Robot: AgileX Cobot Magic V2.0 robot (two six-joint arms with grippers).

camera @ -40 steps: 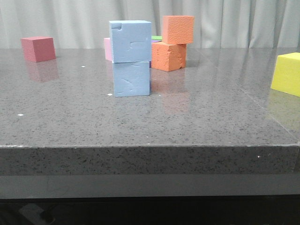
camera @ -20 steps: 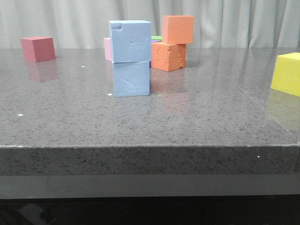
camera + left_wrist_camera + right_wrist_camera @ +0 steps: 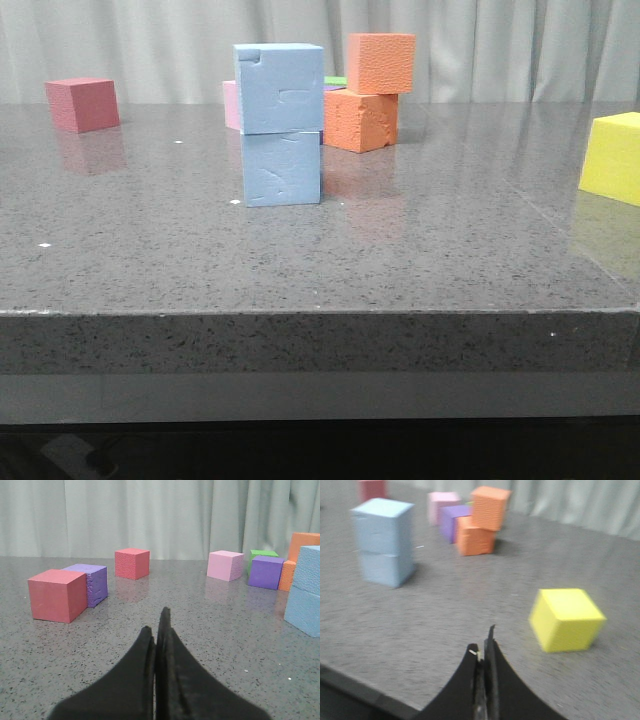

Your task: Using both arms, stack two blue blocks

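Two pale blue blocks stand stacked on the grey table: the upper blue block (image 3: 279,88) sits on the lower blue block (image 3: 282,168), slightly offset. The stack also shows at the edge of the left wrist view (image 3: 305,591) and in the right wrist view (image 3: 383,541). No arm shows in the front view. My left gripper (image 3: 156,622) is shut and empty, low over the table, well away from the stack. My right gripper (image 3: 484,645) is shut and empty, near the table's front edge, apart from the stack.
Two stacked orange cubes (image 3: 368,92), a pink cube (image 3: 230,104) and a purple cube (image 3: 266,571) sit behind the stack. A red cube (image 3: 82,104) is far left, a yellow cube (image 3: 612,157) at the right. Another red cube (image 3: 56,594) touches a purple cube (image 3: 92,582).
The blue stack and other cubes have barely shifted in the front view. No arm enters that view.
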